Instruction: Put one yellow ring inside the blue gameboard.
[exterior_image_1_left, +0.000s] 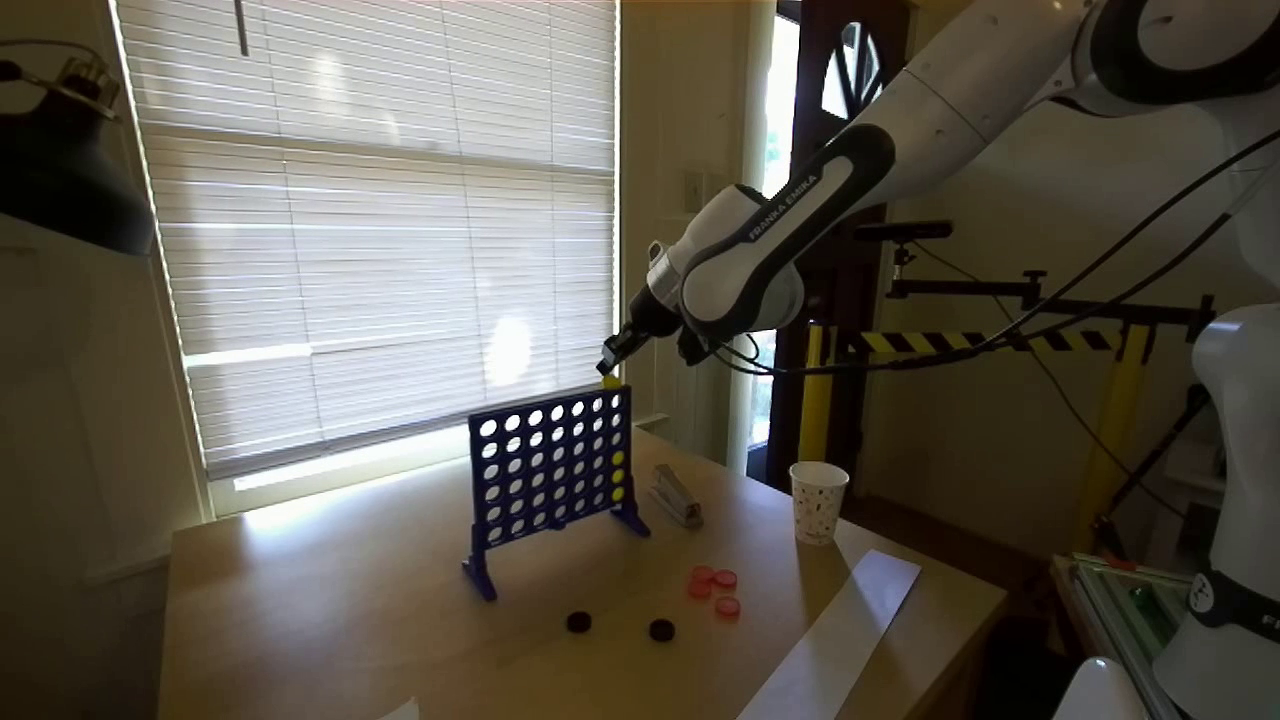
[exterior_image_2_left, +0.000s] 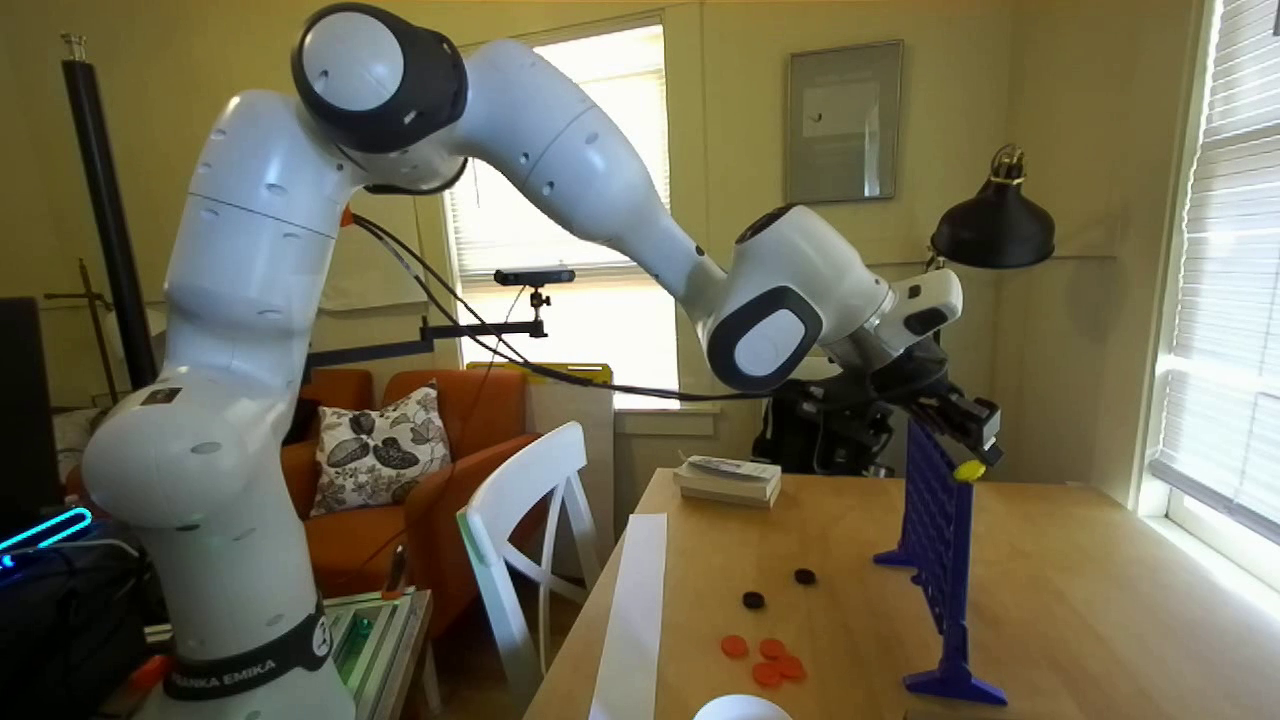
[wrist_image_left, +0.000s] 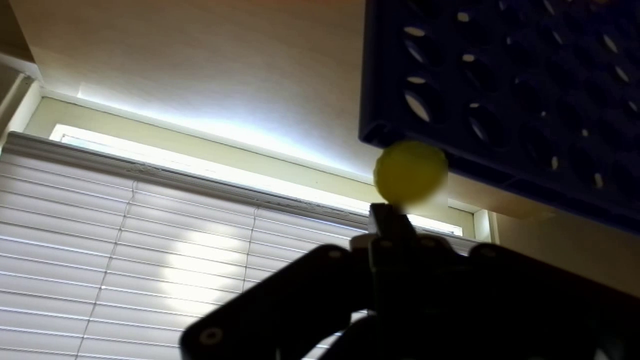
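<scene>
My claw (wrist_image_left: 392, 212), dark and cut off in the wrist view, pinches the yellow ring (wrist_image_left: 411, 172); contact with the blue gameboard (exterior_image_2_left: 943, 540) unclear. My forearm (exterior_image_1_left: 925, 115) slants downward.

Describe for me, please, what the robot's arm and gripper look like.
The arm is white and rounded, with black-ringed joint caps. FRANKA EMIKA lettering appears in white on black. Loose black cables hang along it. The gripper is black and jointed, with slim dark fingers.
</scene>
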